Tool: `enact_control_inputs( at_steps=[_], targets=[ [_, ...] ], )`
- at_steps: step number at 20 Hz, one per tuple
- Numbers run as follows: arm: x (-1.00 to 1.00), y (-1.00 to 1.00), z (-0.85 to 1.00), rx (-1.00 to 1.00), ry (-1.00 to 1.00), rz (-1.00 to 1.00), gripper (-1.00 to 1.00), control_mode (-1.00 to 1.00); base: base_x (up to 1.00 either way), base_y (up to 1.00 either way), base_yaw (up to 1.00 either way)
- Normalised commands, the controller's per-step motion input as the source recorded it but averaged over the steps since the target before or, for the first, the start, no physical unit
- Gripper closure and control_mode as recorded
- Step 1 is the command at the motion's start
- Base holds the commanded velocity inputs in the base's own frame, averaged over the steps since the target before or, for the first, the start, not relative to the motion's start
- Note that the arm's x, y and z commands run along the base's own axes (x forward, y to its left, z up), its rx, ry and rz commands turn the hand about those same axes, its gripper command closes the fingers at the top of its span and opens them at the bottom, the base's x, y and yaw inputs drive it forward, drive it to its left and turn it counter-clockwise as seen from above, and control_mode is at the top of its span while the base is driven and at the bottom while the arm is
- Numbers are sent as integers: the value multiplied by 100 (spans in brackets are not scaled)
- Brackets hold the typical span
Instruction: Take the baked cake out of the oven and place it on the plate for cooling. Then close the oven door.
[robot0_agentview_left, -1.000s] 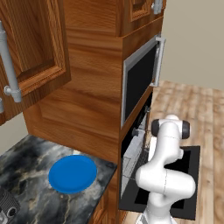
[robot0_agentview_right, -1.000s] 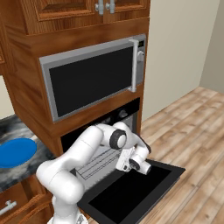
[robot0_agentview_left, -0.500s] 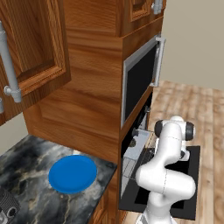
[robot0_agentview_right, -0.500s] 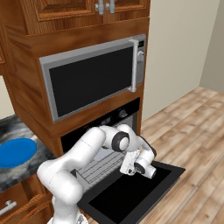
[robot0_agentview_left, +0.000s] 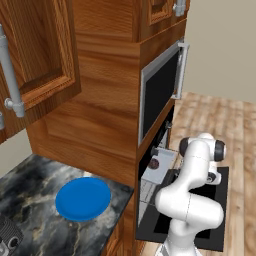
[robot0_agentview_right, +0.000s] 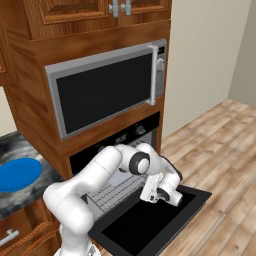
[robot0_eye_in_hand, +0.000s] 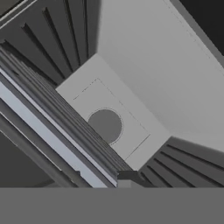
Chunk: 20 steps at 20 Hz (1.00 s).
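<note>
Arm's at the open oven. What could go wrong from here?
1. The gripper is shut and empty. If it goes in that way, it would likely shove the cake instead of gripping it.
2. It hangs low over the open door; a dip could strike the door or the rack.
3. The plate sits around the cabinet corner, so the small cake may slip during the carry.

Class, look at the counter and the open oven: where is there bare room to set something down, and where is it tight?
The blue plate is bare, with dark counter free around it up to the wooden cabinet. The lowered oven door is bare toward its front edge. It is crowded at the oven mouth, where the arm and gripper hang.
</note>
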Motion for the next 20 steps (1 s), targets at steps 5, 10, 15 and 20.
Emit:
enact_control_inputs(
  at_steps=[5, 10, 15, 20],
  targets=[
    [-25, -19, -31, -2, 11, 0, 100, -100, 0, 0, 0],
    [-25, -20, -32, -3, 11, 0, 100, -100, 0, 0, 0],
    [-26, -23, -34, -2, 10, 0, 100, -100, 0, 0, 0],
    [-28, -24, -35, -2, 10, 0, 100, -100, 0, 0, 0]
  ],
)
